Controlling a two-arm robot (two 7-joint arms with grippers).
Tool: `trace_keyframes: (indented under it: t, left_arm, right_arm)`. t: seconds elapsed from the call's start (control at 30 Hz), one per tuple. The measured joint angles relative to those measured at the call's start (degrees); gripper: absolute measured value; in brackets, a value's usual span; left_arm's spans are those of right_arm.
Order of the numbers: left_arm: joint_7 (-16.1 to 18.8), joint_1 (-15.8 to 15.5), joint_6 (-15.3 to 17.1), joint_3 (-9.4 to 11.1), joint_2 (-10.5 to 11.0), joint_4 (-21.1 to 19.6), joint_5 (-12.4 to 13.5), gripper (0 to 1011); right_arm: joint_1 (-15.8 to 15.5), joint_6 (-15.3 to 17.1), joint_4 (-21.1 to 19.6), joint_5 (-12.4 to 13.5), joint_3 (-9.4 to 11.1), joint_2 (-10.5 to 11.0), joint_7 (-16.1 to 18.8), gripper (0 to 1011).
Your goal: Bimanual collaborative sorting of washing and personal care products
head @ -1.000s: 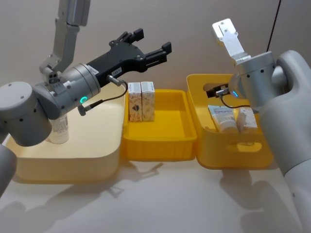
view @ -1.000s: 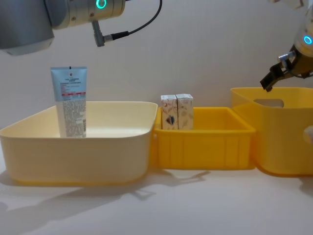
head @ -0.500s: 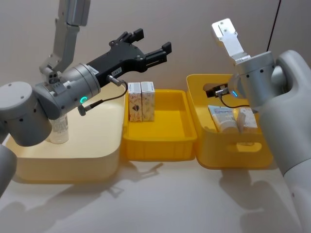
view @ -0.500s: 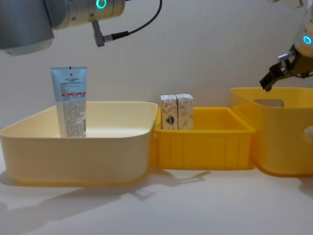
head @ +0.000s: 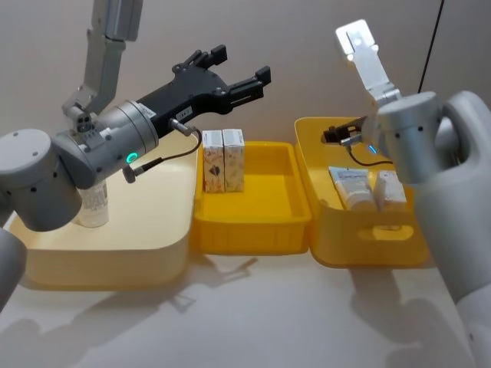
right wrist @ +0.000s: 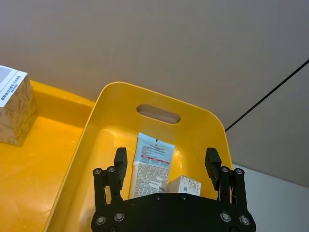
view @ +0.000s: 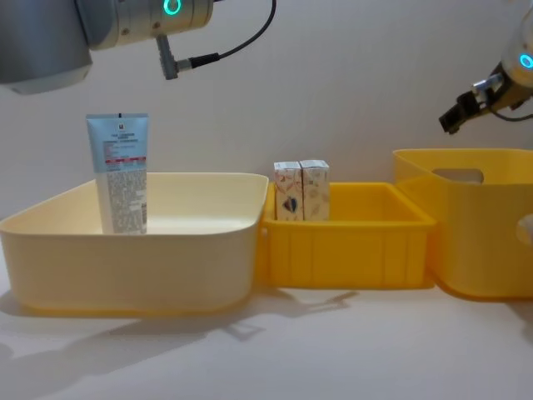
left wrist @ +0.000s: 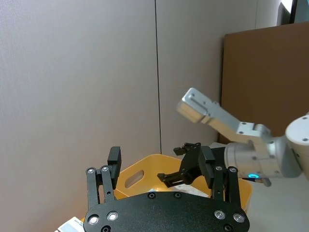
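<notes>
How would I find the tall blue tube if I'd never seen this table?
Look at the big cream bin on the robot's left. The blue tube stands upright by itself at its left end. It is pale blue with a red band, taller than the two cartons in the middle bin.

A cream bin [head: 115,238] sits at the table's [head: 253,322] left, a shallow yellow tray [head: 253,222] mid-table, a deep yellow bin [head: 368,238] right

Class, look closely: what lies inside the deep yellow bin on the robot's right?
Inside the deep yellow bin lie a pale blue squeeze tube and a small carton beside it. The right end effector, open, covers their lower ends and the floor beneath.
</notes>
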Motion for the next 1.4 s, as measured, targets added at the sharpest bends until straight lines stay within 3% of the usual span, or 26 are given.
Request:
trace_keyframes:
  t: [0.23, 0.3, 0.37, 0.47, 0.57, 0.67, 0.8, 0.83, 0.97, 1.0, 1.1, 1.4]
  left_arm:
    - [0.0, 0.0, 0.0, 0.0, 0.0, 0.0, 0.0, 1000]
    - [0.0, 0.0, 0.0, 0.0, 0.0, 0.0, 0.0, 1000]
    - [0.0, 0.0, 0.0, 0.0, 0.0, 0.0, 0.0, 1000]
    - [0.0, 0.0, 0.0, 0.0, 0.0, 0.0, 0.0, 1000]
    - [0.0, 0.0, 0.0, 0.0, 0.0, 0.0, 0.0, 1000]
    - [0.0, 0.0, 0.0, 0.0, 0.0, 0.0, 0.0, 1000]
    - [0.0, 0.0, 0.0, 0.0, 0.0, 0.0, 0.0, 1000]
    - [0.0, 0.0, 0.0, 0.0, 0.0, 0.0, 0.0, 1000]
    - [0.0, 0.0, 0.0, 0.0, 0.0, 0.0, 0.0, 1000]
    - [0.0, 0.0, 0.0, 0.0, 0.0, 0.0, 0.0, 1000]
    - [0.0, 0.0, 0.0, 0.0, 0.0, 0.0, 0.0, 1000]
    - [0.0, 0.0, 0.0, 0.0, 0.0, 0.0, 0.0, 1000]
  right_arm:
    - [-6.0, -2.3, -9.3, 0.0, 1.1, 2.2, 0.2, 1001]
    - [-9.5, -2.9, -14.5, 0.1, 2.0, 3.6, 0.6, 1001]
    - [-10.4, -3.0, -15.7, 0.2, 2.4, 3.9, 0.7, 1001]
    - [-15.3, -3.3, -22.3, 1.0, 4.6, 5.8, 1.6, 1001]
    - [-18.0, -3.3, -25.7, 1.7, 6.3, 6.7, 2.2, 1001]
    - [-22.4, -3.0, -31.0, 3.1, 9.6, 8.0, 3.3, 1001]
    - [-25.7, -2.4, -35.5, 4.7, 13.2, 8.7, 4.4, 1001]
    - [-25.7, -2.4, -35.5, 4.7, 13.2, 8.7, 4.4, 1001]
    - [-29.1, -1.3, -39.6, 7.1, 17.8, 9.1, 6.0, 1001]
    - [-29.1, -1.3, -39.6, 7.1, 17.8, 9.1, 6.0, 1001]
    - [-30.9, -0.3, -42.0, 9.0, 21.5, 9.1, 7.2, 1001]
    - [-33.3, 2.7, -45.3, 13.0, 28.9, 8.5, 9.8, 1001]
